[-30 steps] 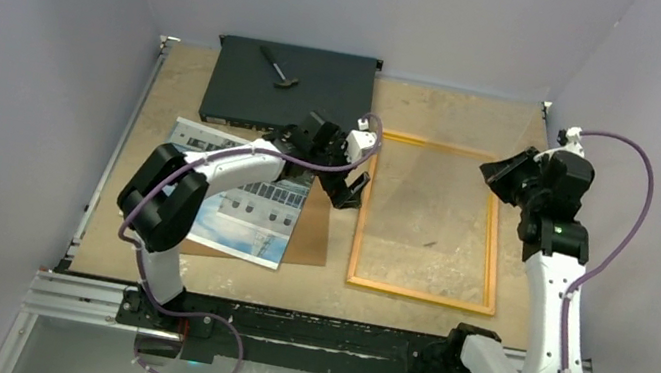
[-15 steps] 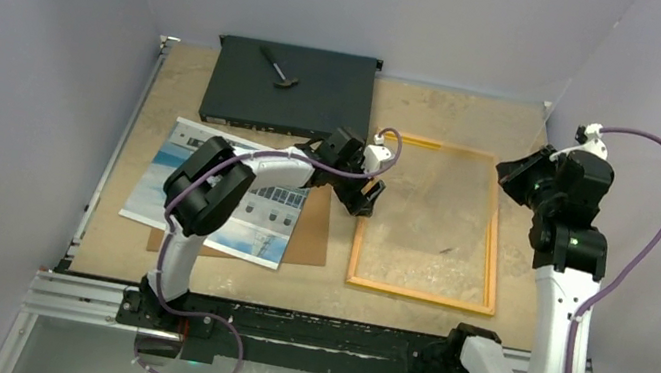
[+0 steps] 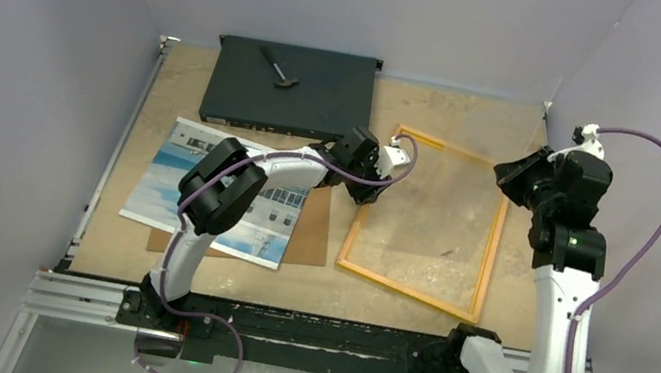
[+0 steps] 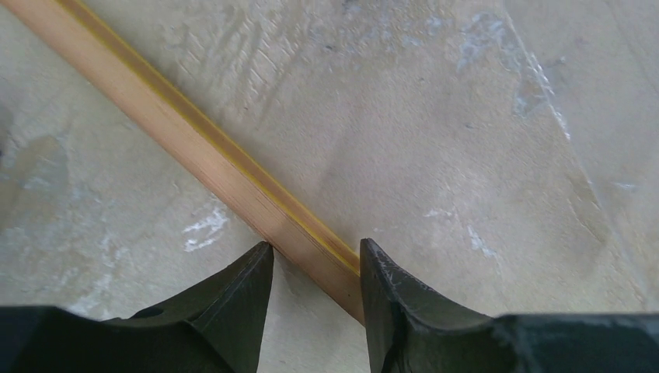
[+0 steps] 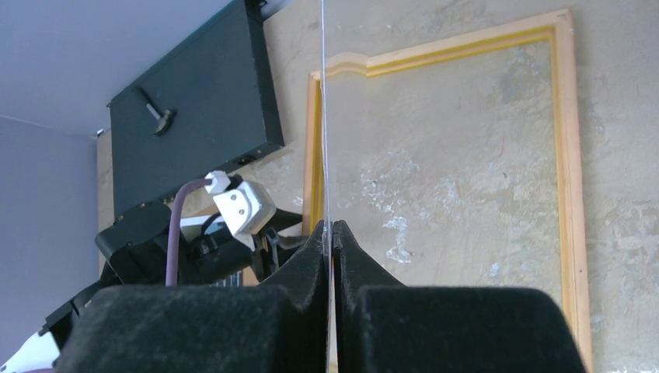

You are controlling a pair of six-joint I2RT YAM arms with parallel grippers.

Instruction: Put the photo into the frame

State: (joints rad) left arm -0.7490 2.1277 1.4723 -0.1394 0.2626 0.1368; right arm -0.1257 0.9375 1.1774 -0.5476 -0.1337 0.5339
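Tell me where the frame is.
In the top view, the frame lies skewed right of centre, beside the brown board, its left rail between the fingers of the left gripper.

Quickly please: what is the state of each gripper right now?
Left gripper: closed on the left rail of the frame, one finger on each side.
Right gripper: closed, pinching a thin clear sheet seen edge-on.

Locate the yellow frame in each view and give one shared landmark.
Top external: frame lies skewed, right of centre.
Left wrist: one rail crosses diagonally between the left gripper's fingers.
Right wrist: most of it fills centre and right.
Shared landmark: the left gripper on the frame's left rail.
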